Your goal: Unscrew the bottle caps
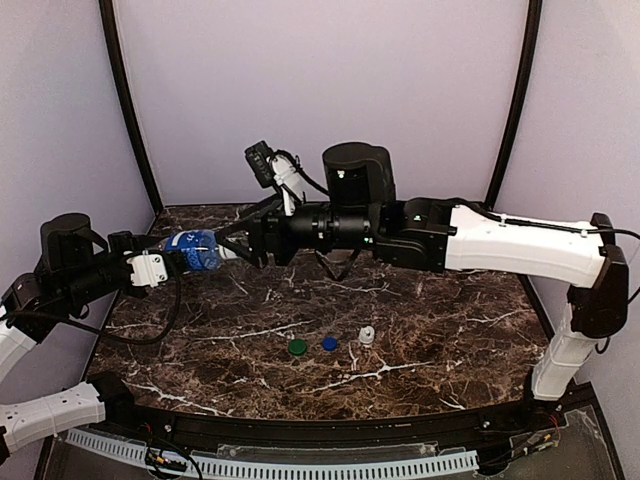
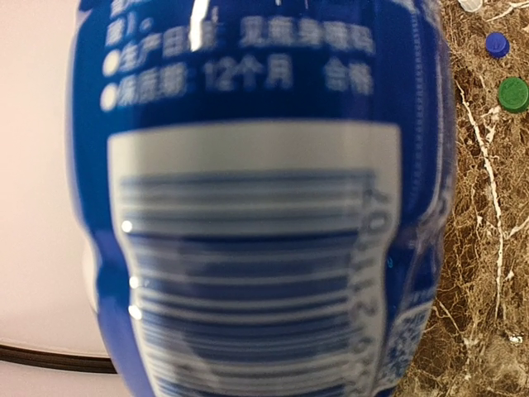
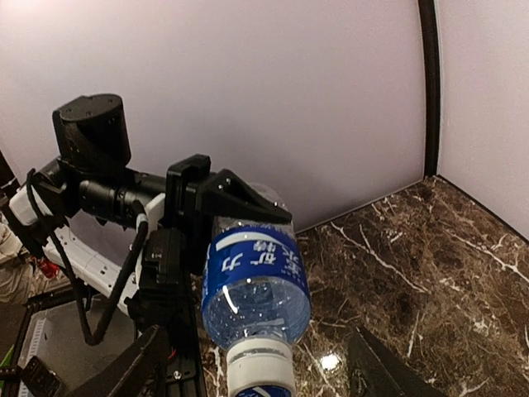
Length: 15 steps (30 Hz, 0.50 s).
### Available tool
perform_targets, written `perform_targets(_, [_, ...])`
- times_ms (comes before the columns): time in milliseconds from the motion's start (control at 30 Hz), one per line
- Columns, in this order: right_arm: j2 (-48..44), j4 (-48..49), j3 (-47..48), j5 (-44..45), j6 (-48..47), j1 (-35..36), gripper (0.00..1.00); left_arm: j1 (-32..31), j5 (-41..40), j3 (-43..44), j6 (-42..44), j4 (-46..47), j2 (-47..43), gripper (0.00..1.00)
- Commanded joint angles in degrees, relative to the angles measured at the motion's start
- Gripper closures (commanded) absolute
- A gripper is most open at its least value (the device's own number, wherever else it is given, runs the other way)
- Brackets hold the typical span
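My left gripper (image 1: 172, 262) is shut on the clear bottle with the blue label (image 1: 195, 250) and holds it level above the table's back left, cap end towards the right arm. The label fills the left wrist view (image 2: 256, 198) and hides the left fingers. The bottle also shows in the right wrist view (image 3: 256, 277), with its white cap with the blue top mark (image 3: 261, 370) still on. My right gripper (image 1: 240, 250) is open, its fingers (image 3: 124, 368) spread on either side of the cap without touching it. The other bottles are out of view.
Three loose caps lie on the dark marble table (image 1: 420, 340) near its middle front: green (image 1: 297, 347), dark blue (image 1: 329, 343) and white (image 1: 367, 336). The green cap (image 2: 513, 94) and the blue cap (image 2: 497, 44) also show in the left wrist view. Pale walls enclose the table.
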Motion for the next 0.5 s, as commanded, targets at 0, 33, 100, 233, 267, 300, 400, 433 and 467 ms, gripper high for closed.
perform_targets(0, [2.0,-7.2,1.8,-1.6,6.9,0.3,0.34,-0.1,-0.6,-0.3,0.2,1.5,-0.1,0.69])
perform_targets(33, [2.1,-7.4,1.8,-1.8,7.0,0.3,0.38,-0.1,-0.5,-0.4,0.3,1.4,-0.2,0.69])
perform_targets(100, [2.1,-7.5,1.6,-1.8,7.0,0.3,0.47,-0.1,-0.4,-0.4,0.4,1.3,-0.2,0.69])
perform_targets(233, [2.2,-7.1,1.4,-1.5,6.7,0.3,0.66,-0.2,0.1,-0.4,0.6,1.0,-0.1,0.69])
perform_targets(267, [2.3,-7.1,1.4,-1.5,6.7,0.3,0.7,-0.2,0.3,-0.4,0.5,0.9,-0.1,0.69])
perform_targets(300, [2.5,-7.3,1.6,-1.6,6.6,0.3,0.75,-0.2,0.3,-0.4,0.6,0.9,-0.1,0.69])
perform_targets(400, [3.0,-7.6,1.8,-1.8,5.5,0.3,0.96,-0.2,0.9,-0.3,0.4,0.5,-0.1,0.69])
perform_targets(433, [2.8,-7.6,1.7,-1.8,4.4,0.3,1.0,-0.2,1.0,-0.3,0.4,0.3,-0.2,0.69])
perform_targets(467, [2.6,-7.4,1.3,-2.1,3.0,0.3,1.0,-0.2,1.4,-0.3,0.4,-0.3,-0.4,0.7])
